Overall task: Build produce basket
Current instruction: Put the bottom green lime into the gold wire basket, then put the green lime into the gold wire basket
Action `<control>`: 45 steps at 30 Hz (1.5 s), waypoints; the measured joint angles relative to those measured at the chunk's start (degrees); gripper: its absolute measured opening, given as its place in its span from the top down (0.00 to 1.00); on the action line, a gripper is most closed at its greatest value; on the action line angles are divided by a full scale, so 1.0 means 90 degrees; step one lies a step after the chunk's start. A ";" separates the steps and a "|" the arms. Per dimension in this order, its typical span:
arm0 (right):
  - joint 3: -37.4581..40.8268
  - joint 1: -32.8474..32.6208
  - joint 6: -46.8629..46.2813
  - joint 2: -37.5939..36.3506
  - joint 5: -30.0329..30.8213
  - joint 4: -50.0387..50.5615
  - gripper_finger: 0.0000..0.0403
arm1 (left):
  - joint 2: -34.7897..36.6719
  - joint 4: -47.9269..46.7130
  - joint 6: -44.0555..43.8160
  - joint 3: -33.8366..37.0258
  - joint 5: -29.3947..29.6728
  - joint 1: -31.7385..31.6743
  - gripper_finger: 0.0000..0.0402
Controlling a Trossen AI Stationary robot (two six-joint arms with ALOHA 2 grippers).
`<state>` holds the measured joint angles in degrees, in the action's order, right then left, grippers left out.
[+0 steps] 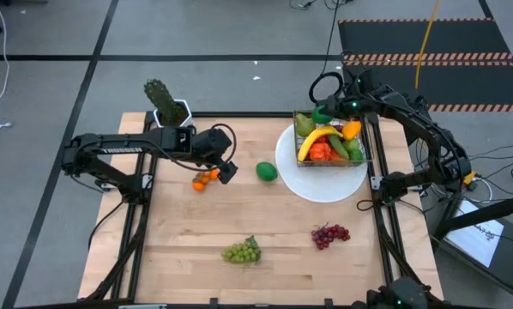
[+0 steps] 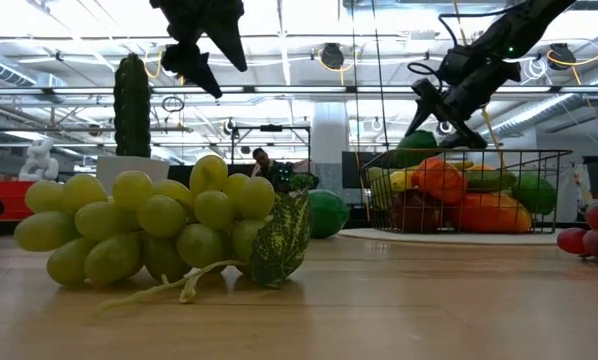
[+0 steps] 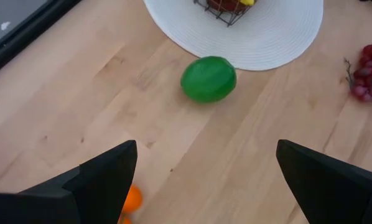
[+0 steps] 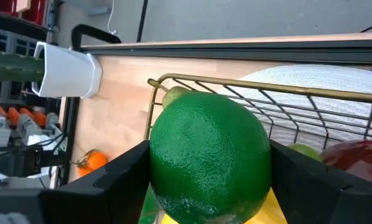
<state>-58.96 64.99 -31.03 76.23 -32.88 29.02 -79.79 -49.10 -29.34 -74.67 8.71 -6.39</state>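
Note:
The wire basket (image 1: 329,148) stands on a white round plate (image 1: 316,184) at the table's far right. It holds produce, among it a banana, a pear and red and orange pieces. My right gripper (image 1: 323,112) is shut on a green lime (image 4: 208,158) above the basket's far left corner. My left gripper (image 1: 226,169) hangs open above the table's middle left, with nothing between its fingers. A second green lime (image 3: 208,79) lies on the table ahead of it, a small orange fruit (image 1: 203,178) beside it. Green grapes (image 1: 242,251) and purple grapes (image 1: 329,234) lie nearer the front edge. My right gripper pinches the green lime by two opposite sides (image 4: 164,165) between its two fingers (image 4: 117,177). It comes slanting down from the table's far right. The lime is lifted clear, just above the basket's rim (image 4: 173,79) and the produce inside.
A potted cactus (image 1: 165,103) in a white pot stands at the table's far left edge. Bare wood lies between the loose fruits in the table's middle and front. Metal frame rails run along the table's left and right sides.

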 joint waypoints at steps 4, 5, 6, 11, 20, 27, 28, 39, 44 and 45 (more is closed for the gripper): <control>0.0000 -0.0012 0.0100 0.0000 0.0202 -0.0003 0.30 | -0.0001 0.0139 0.0005 0.0000 0.0043 0.0000 0.05; 0.0000 -0.0012 0.0128 0.0000 0.0362 0.0000 0.30 | 0.0000 0.0187 0.0003 0.0000 0.0048 0.0000 0.05; 0.0000 -0.0009 0.0146 0.0000 0.0485 0.0000 0.30 | 0.0000 0.0239 -0.0018 0.0000 0.0069 0.0000 0.05; 0.0000 -0.0009 0.0220 0.0000 0.0495 0.0061 0.24 | -0.0002 0.0340 -0.0339 0.0002 0.0094 0.0000 0.05; 0.0005 -0.0009 0.0204 -0.0420 0.0500 0.0155 0.09 | -0.0002 0.0345 -0.0512 0.0005 0.0098 -0.0008 0.05; 0.0005 -0.0115 0.0143 -0.1259 0.0521 0.0004 0.10 | -0.0002 0.0340 -0.0652 0.0005 0.0095 -0.0028 0.05; 0.0005 -0.0178 0.0114 -0.1391 0.0527 -0.0008 0.10 | -0.0002 0.0325 -0.0698 0.0005 0.0090 -0.0047 0.05; 0.0005 -0.1508 -0.0146 -0.2230 0.0517 -0.0605 0.14 | -0.0002 -0.0126 -0.0974 0.0005 -0.0190 -0.0165 0.05; 0.0005 -0.2650 -0.0696 -0.2263 0.0896 -0.1113 0.16 | -0.0002 -0.0890 -0.1085 0.0005 -0.0434 -0.0146 0.05; 0.0005 -0.2924 -0.0852 -0.2261 0.1102 -0.1253 0.17 | -0.0002 -0.1068 -0.1089 0.0005 -0.0521 -0.0146 0.05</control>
<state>-58.92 38.67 -38.70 55.88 -22.96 17.74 -79.81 -58.71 -39.14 -74.63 4.02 -7.70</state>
